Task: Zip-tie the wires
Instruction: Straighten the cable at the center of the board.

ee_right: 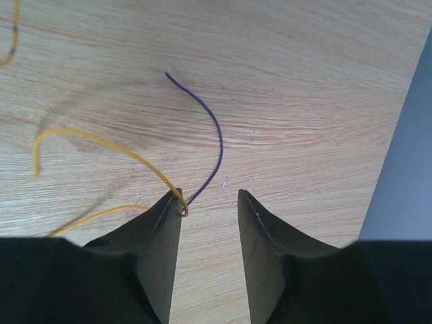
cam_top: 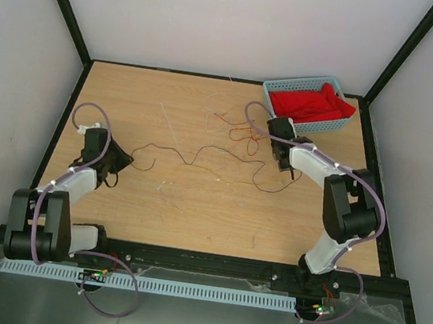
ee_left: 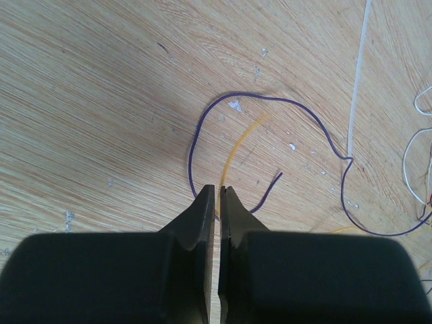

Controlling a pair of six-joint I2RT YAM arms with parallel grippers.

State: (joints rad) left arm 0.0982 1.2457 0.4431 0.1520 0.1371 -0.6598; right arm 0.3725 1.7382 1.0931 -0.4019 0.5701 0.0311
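The wires [cam_top: 227, 143] lie spread across the middle of the wooden table, thin red, orange and dark strands in loose curls. My left gripper [cam_top: 123, 163] is at their left end. In the left wrist view its jaws [ee_left: 219, 190] are closed, with a thin orange-yellow strand [ee_left: 236, 152] running in between the tips and a dark strand [ee_left: 270, 101] looping in front. My right gripper [cam_top: 284, 168] is at the wires' right end, low over the table. In the right wrist view it [ee_right: 209, 200] is open; an orange-yellow strand [ee_right: 101, 140] curls against its left fingertip [ee_right: 172, 202], and a dark strand [ee_right: 214, 128] passes just ahead.
A blue basket [cam_top: 284, 88] holding red cloth stands at the back right, just behind the right arm. A thin white strip [cam_top: 169, 124] lies on the table left of the middle; it also shows in the left wrist view [ee_left: 358, 74]. Black frame posts border the table.
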